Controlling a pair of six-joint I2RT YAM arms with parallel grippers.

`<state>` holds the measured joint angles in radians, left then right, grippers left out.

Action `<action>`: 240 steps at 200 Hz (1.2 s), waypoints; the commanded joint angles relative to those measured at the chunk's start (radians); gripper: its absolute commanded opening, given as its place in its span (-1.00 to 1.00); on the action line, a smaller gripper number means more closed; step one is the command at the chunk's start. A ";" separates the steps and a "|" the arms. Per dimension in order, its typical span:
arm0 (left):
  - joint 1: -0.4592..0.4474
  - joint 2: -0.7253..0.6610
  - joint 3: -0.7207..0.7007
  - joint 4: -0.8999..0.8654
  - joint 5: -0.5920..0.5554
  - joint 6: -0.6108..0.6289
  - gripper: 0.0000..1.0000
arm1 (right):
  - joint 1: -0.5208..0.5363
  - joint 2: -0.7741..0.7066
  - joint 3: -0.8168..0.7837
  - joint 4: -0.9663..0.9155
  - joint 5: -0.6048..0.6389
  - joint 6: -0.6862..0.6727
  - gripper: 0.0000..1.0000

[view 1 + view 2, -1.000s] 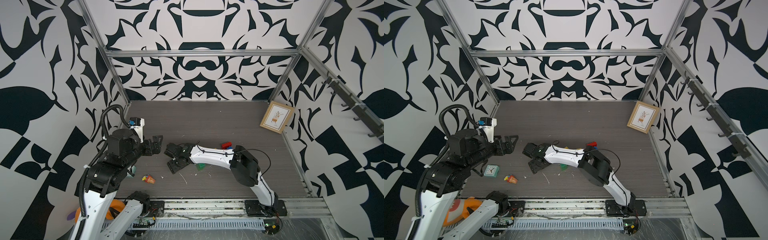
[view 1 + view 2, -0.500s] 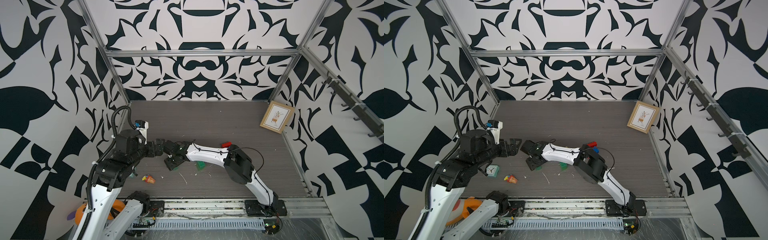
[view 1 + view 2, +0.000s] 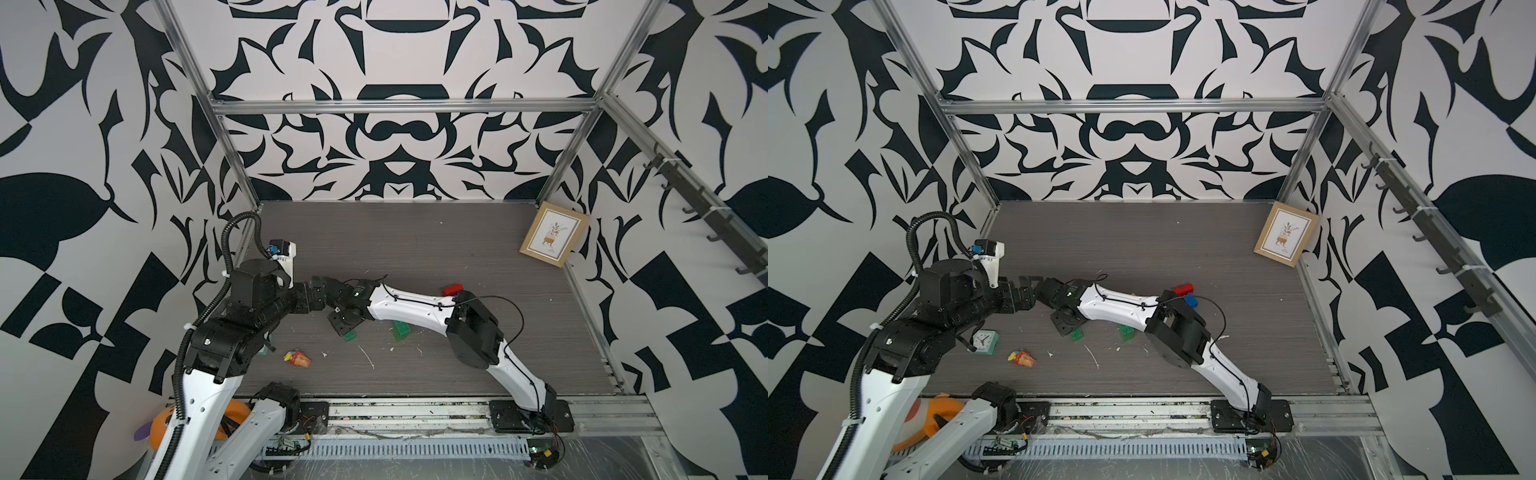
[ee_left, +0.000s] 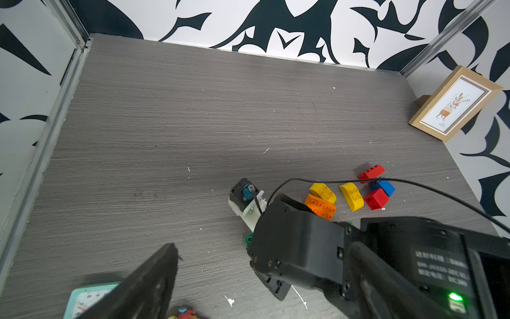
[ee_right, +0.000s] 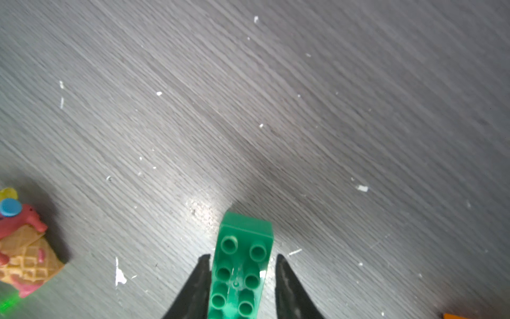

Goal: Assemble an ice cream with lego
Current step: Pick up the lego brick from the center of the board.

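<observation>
The right end effector (image 5: 242,259) points down at the table (image 5: 276,110). Its fingers stand either side of a green brick (image 5: 240,276) that lies studs-up, left of centre. One finger touches the brick and the other shows a sliver of gap, so whether it is clamped cannot be told. The left end effector (image 3: 316,293) hangs spread wide, just beside the right arm's wrist. A cluster of yellow, orange, red and blue bricks (image 4: 352,196) lies to the right, slightly farther back.
</observation>
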<state>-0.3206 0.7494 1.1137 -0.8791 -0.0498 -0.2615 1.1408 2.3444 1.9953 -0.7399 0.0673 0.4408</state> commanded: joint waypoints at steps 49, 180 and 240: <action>0.003 0.006 -0.011 -0.020 -0.076 0.005 0.99 | 0.023 -0.024 -0.015 0.015 0.006 0.011 0.02; 0.003 0.053 -0.153 0.238 0.192 -0.113 0.99 | -0.015 -0.430 -0.282 0.005 0.111 0.007 -0.58; 0.002 0.142 -0.324 0.546 0.376 -0.214 0.99 | -0.045 -0.626 -0.370 -0.192 0.198 0.061 -0.59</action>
<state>-0.3172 0.9039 0.8356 -0.4919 0.2462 -0.4267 1.0966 1.7336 1.6752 -0.8467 0.2375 0.4690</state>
